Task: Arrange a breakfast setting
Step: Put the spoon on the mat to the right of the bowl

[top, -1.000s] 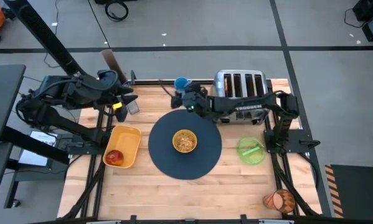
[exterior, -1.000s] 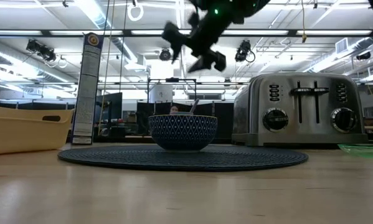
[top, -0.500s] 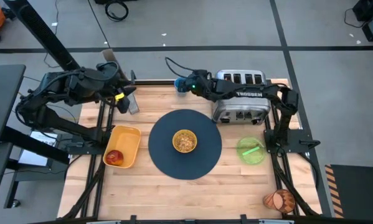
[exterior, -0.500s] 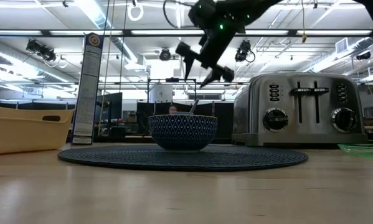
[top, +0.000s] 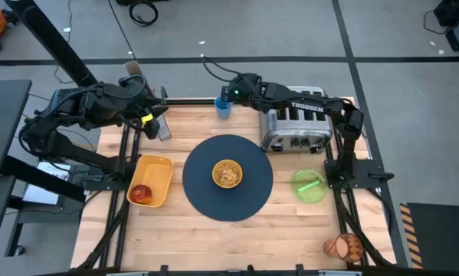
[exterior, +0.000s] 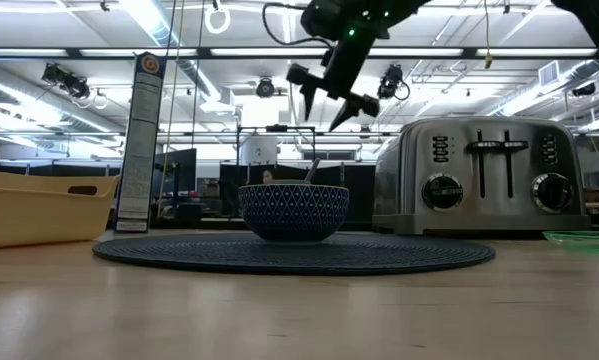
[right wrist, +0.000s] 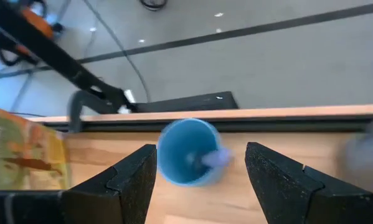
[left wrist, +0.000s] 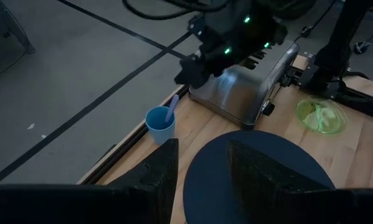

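The yellowish cereal bowl (top: 227, 174) stands in the middle of the dark blue-grey mat (top: 254, 201). The green plate (top: 309, 185) lies to the mat's right. The orange-brown cup (top: 344, 247) lies at the near right corner. The red apple (top: 141, 192) sits in a yellow tray (top: 159, 170). My right gripper (right wrist: 200, 155) hangs open, pointing down, over a small blue cup (right wrist: 186, 152) at the far edge, with a finger on each side and touching nothing. A pale handle (left wrist: 172, 108), perhaps the spoon's, stands in that cup. My left gripper (left wrist: 203, 146) waits open at the far left. No toast shows.
The chrome toaster (top: 298, 130) stands at the far right, under my right arm. A tall cereal box (exterior: 144, 140) stands upright near the far left corner. A strip along the near edge of the table is bare wood (top: 229, 241).
My right gripper has gone from above the mat's far rim toward the table's far edge and now hangs over the blue cup. It has tipped so that its fingers point more steeply down. It has stayed open.
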You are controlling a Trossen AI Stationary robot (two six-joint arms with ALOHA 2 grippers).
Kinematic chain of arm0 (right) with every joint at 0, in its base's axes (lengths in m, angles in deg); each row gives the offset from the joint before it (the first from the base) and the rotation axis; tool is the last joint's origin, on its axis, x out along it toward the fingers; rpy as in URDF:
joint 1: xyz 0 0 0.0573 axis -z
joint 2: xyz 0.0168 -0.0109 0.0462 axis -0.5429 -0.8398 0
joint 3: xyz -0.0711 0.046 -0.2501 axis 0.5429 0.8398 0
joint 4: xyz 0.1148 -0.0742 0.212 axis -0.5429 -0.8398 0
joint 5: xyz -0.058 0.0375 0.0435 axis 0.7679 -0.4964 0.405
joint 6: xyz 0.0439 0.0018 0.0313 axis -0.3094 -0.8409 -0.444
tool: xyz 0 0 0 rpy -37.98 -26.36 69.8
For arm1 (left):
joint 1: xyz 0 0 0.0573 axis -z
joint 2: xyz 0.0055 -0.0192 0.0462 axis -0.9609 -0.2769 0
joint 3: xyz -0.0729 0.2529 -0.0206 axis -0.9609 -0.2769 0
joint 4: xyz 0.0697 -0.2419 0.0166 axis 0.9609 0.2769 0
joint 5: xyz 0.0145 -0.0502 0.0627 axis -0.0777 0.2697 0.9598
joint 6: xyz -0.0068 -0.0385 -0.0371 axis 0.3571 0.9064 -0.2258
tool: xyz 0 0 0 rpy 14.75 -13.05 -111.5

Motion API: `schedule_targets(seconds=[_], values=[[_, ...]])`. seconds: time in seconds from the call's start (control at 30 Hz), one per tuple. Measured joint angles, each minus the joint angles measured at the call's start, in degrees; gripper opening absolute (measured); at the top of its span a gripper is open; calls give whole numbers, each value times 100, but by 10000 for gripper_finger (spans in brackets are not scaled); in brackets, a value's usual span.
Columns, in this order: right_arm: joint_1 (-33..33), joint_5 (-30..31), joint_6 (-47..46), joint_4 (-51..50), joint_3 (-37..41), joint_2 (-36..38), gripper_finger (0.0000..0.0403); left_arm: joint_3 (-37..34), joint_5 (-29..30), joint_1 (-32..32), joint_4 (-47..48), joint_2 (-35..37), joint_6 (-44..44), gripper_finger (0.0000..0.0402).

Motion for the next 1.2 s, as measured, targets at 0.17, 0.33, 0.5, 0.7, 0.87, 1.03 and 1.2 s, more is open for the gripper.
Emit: schedule_targets(seconds=[0.17, 0.33, 0.5, 0.7, 0.87, 1.03, 1.2], values=[[5, -155, 235, 272, 6, -224, 249, 0, -3, 0, -33, 0, -20, 144], [-2, 24, 206, 199, 10, -438, 241, 0, -37, 11, -31, 0, 8, 144], [19, -62, 101, 249, 10, -725, 235, 0, -115, 11, -33, 0, 13, 144], [93, -78, -2, 365, 10, -912, 235, 0, -114, 11, -33, 0, 13, 144], [214, -222, -137, 479, 10, -1022, 231, 0, -113, 11, -33, 0, 11, 144], [310, -543, -473, 470, 15, -1086, 230, 1, -111, 0, -33, 0, 13, 144], [314, -508, -558, 577, 10, -1082, 224, 2, -112, 2, -35, 0, 42, 144]])
